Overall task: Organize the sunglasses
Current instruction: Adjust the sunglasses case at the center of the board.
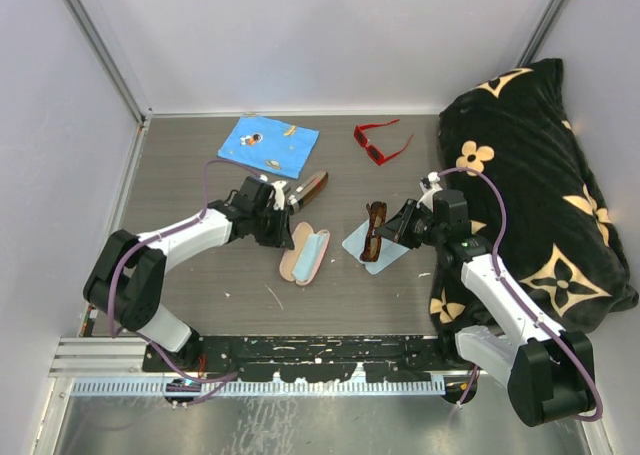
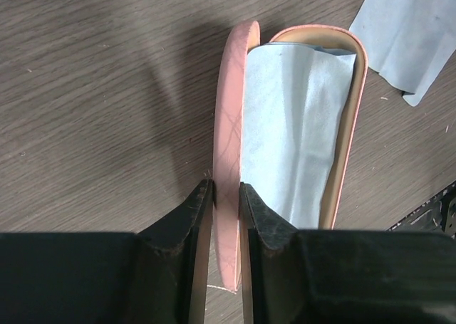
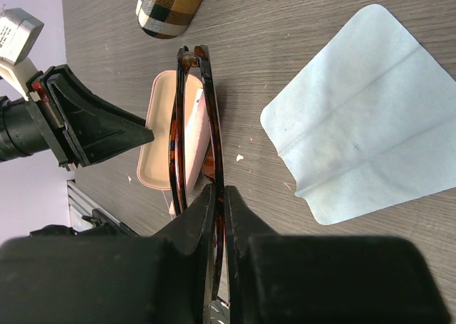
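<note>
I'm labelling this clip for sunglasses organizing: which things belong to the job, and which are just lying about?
Job: dark brown tinted sunglasses, held by the right gripper; bright red angular plastic sunglasses; open pink oval case, its lid pinched by the left gripper.
Lying about: patterned blue cloth; slim plaid case; pale blue wiping cloth; black flower-print cushion.

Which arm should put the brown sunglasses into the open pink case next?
Right. The right gripper clamps the brown sunglasses, while the left gripper is occupied pinching the pink case by its lid.
</note>
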Available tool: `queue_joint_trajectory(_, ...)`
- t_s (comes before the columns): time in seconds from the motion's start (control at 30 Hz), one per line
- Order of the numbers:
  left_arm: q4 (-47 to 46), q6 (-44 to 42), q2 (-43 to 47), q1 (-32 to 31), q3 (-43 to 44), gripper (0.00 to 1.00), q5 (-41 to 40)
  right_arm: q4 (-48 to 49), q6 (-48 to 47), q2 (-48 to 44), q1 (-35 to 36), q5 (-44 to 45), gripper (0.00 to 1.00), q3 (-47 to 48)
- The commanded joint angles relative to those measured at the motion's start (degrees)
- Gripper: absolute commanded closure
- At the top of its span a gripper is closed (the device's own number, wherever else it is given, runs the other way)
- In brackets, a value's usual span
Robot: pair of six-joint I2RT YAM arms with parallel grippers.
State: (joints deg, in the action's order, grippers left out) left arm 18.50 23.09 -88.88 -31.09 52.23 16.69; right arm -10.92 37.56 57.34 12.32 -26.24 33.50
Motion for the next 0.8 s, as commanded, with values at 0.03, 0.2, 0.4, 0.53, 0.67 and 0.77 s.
queue_joint_trajectory(0.03,1.8,-0.96,4.25,0.07,2.33,0.8,-0.84,1.91,-0.47,-1.53,0.29,-0.14,0.99,0.23)
queue_joint_trajectory(0.2,4.91,-1.87,6.71,-0.02,2.96,0.81,-3.23,2.62,-0.49,-0.74,0.29,-0.53,1.0,-0.2)
queue_joint_trajectory(0.4,10.0,-3.18,8.09,-1.33,4.24,0.82,-7.84,2.84,-0.16,-0.28,0.62,-0.85,1.0,-0.56)
queue_joint_trajectory(0.53,15.27,-3.64,8.16,-4.19,6.06,0.83,-13.8,2.73,-0.25,0.03,0.99,-1.26,1.0,-0.9)
queue_joint_trajectory(0.67,20.0,-3.38,8.12,-7.72,7.51,0.83,-20.16,2.72,-0.04,-0.3,1.44,-0.86,1.0,-1.17)
queue_joint_trajectory(0.77,22.05,-2.23,8.04,-9.81,8.43,0.83,-23.85,2.74,0.22,-0.72,1.78,-0.57,1.0,-1.62)
